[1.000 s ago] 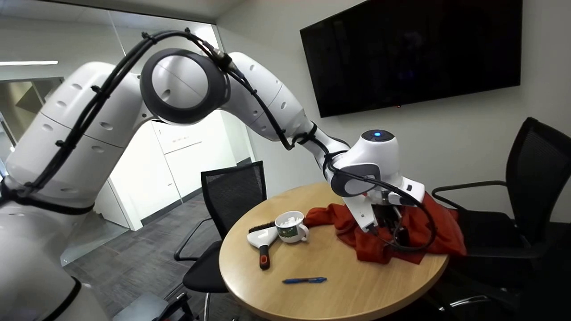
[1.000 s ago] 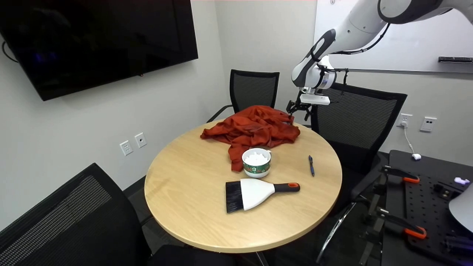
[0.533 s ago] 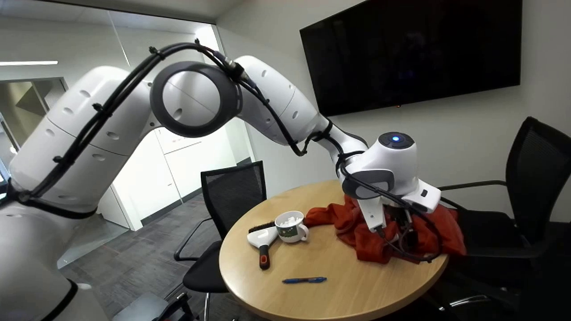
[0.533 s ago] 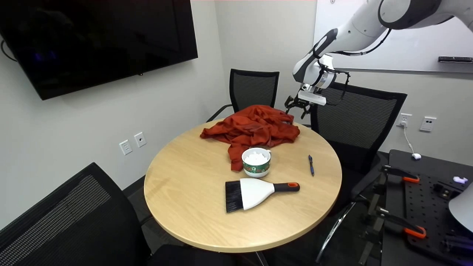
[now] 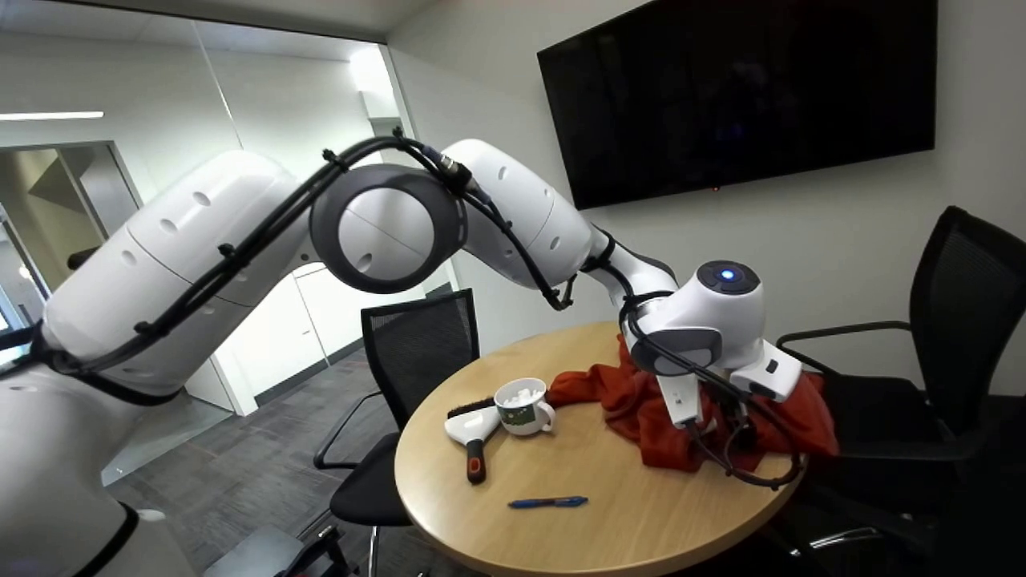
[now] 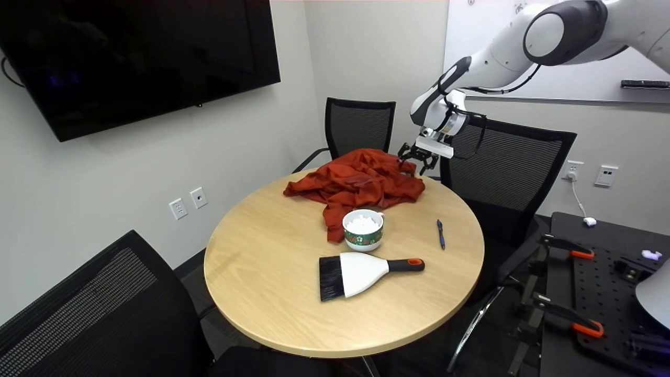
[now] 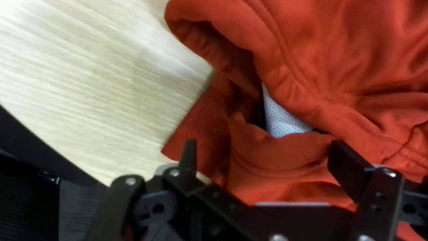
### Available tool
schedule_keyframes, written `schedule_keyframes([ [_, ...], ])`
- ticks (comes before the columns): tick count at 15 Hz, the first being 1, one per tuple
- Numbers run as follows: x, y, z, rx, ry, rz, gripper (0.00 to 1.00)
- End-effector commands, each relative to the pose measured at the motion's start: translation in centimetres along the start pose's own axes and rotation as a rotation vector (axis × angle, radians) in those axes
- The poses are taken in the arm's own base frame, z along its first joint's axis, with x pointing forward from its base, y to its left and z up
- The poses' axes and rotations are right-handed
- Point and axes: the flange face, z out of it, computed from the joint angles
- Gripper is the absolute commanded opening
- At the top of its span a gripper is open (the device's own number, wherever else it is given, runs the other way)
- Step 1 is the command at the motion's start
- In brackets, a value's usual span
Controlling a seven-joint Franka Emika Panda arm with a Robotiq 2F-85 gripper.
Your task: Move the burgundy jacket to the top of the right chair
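The mug point(image 6: 363, 240) in an exterior view carries a green band with small printed shapes, some like flowers, too small for us to read as words. A mark point(image 6: 520, 7) high on the whiteboard point(image 6: 581, 84) is too faint to make out. The jacket point(image 6: 361, 180) looks orange-red and lies crumpled in a heap on the desk point(image 6: 261, 272), a strip of it reaching just beside the mug. In the wrist view we make out deep folds, stitched seams and, in a gap in the cloth, a pale dotted patch point(image 7: 284, 117). The jaws stand wide apart over the jacket, with hold of nothing; we cannot tell whether they touch the cloth.
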Motion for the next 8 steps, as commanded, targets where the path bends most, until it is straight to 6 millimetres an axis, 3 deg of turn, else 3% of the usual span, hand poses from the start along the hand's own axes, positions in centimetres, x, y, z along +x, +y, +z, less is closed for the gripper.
schedule_keyframes([
  [1, 0.8, -0.9, 1.4, 0.042, -0.026, 0.023, 1.00],
  [3, 0.7, -1.3, 2.2, 0.056, -0.040, 0.024, 1.00],
  [4, 0.6, -1.5, 2.6, 0.061, -0.053, 0.018, 0.75],
  [6, 0.4, -1.8, 3.2, 0.066, -0.063, 0.012, 0.68],
  [8, 0.3, -2.1, 3.6, 0.070, -0.071, 0.012, 0.51],
])
